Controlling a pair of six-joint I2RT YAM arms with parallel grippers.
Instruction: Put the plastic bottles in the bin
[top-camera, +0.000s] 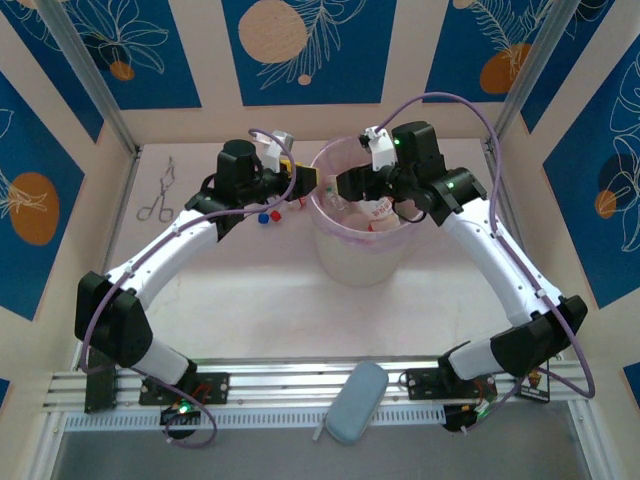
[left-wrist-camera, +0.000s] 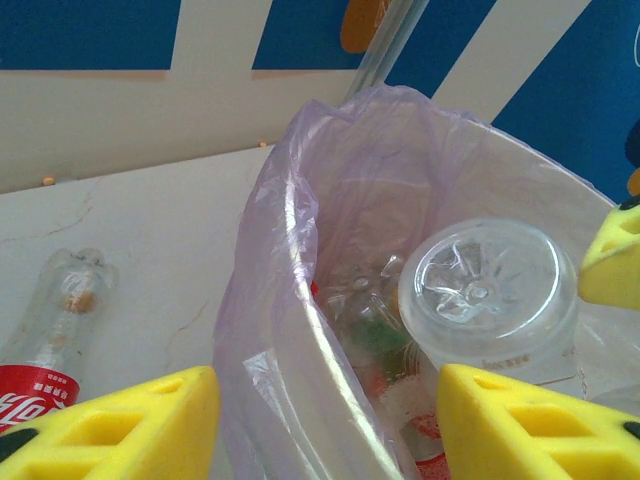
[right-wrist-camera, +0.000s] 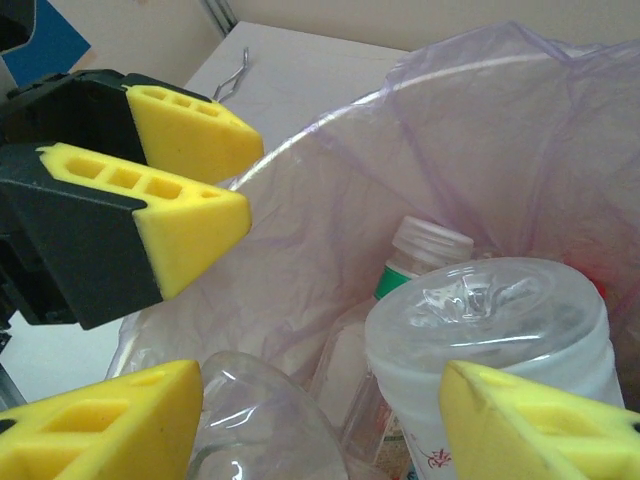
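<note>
We note the right gripper (right-wrist-camera: 322, 380) jaws wide, nothing clamped. Just beyond, a clear plastic bottle (right-wrist-camera: 490, 320) stands inverted in the lilac translucent round bin (top-camera: 360, 265): long axis near vertical, moulded base up. Farther, the left gripper (left-wrist-camera: 328, 385) is about half open, empty, at the rim.

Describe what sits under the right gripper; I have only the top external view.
Observer: From the right wrist, a clear bottle sits base up inside the bin, between the fingers of the right gripper.
Operator: Say whether the fingers have it.
Observer: It looks loose. One finger overlaps its side, while the other stands off, with a second clear bottle in the gap.
Operator: Report the left gripper.
Observer: From the left wrist, the left gripper straddles the bin's rim, one finger outside and one inside, jaws apart.
</note>
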